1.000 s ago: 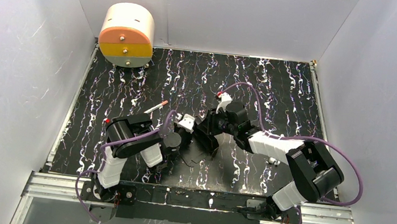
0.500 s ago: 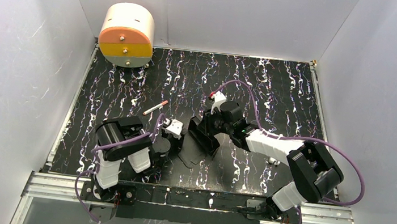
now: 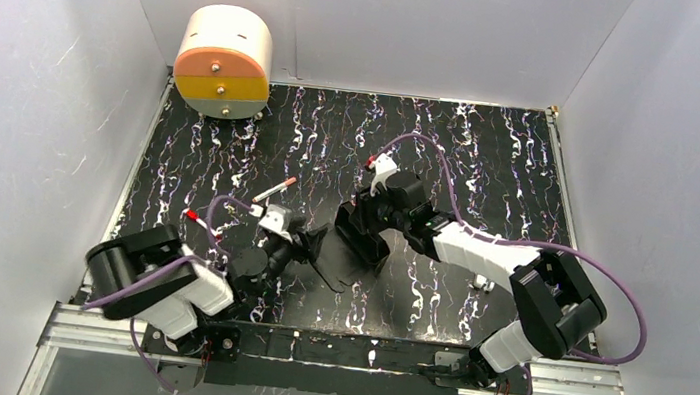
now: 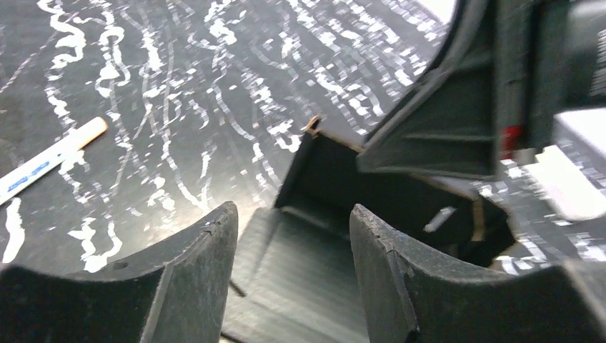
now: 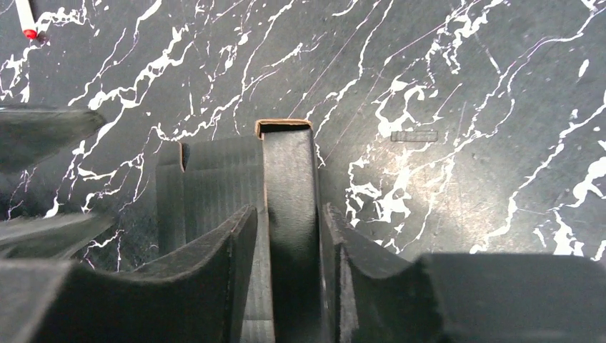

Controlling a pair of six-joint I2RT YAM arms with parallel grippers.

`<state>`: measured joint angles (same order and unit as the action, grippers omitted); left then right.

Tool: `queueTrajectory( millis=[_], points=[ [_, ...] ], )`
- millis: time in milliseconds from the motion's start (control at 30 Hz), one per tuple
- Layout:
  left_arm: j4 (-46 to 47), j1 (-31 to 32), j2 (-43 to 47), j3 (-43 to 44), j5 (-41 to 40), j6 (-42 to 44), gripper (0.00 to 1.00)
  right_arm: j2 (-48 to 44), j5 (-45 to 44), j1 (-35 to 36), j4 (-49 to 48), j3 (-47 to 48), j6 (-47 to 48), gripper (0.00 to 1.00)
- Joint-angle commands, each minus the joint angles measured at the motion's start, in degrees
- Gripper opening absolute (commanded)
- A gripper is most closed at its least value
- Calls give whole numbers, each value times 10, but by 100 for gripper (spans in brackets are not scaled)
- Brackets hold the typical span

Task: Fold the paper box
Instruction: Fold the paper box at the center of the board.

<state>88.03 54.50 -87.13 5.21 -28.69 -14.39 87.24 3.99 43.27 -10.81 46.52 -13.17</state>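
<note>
The paper box (image 3: 337, 271) is matte black card lying partly flat on the marbled table between the two arms. In the right wrist view one folded wall of the paper box (image 5: 289, 171) stands upright, and my right gripper (image 5: 289, 209) is partly open around it, a finger on each side. A flat ribbed panel (image 5: 214, 186) lies to its left. My left gripper (image 4: 293, 211) is open, and its fingers hang over another flat panel of the paper box (image 4: 300, 279) without touching it. From above, the left gripper (image 3: 308, 241) sits just left of the card and the right gripper (image 3: 356, 233) is at its far edge.
A white pen (image 3: 275, 188) with a red tip lies just beyond the left gripper; the left wrist view shows the pen (image 4: 50, 158) too. A round cream and orange container (image 3: 225, 61) stands at the back left corner. White walls close in the table on three sides.
My left gripper has opened and let go of the card, and the left arm has drawn back toward the near left. The right gripper has barely moved at the folded wall.
</note>
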Motion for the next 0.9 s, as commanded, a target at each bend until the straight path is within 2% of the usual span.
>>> queueTrajectory(
  millis=[0,167,367,567,867],
  points=[
    [-91,-2,104,-4,56,-83,57,-42,-22,2,14,34,25,51],
    [-233,-3,210,2,125,-137,60,-111,-36,2,23,9,21,58],
    [-344,-3,273,18,226,-181,64,-226,-73,2,36,-70,1,58],
    [-353,-2,219,48,324,-224,65,-321,-97,2,52,-155,-22,51],
    [-343,-2,128,114,355,-255,65,-430,-96,2,51,-262,-34,43]
  ],
)
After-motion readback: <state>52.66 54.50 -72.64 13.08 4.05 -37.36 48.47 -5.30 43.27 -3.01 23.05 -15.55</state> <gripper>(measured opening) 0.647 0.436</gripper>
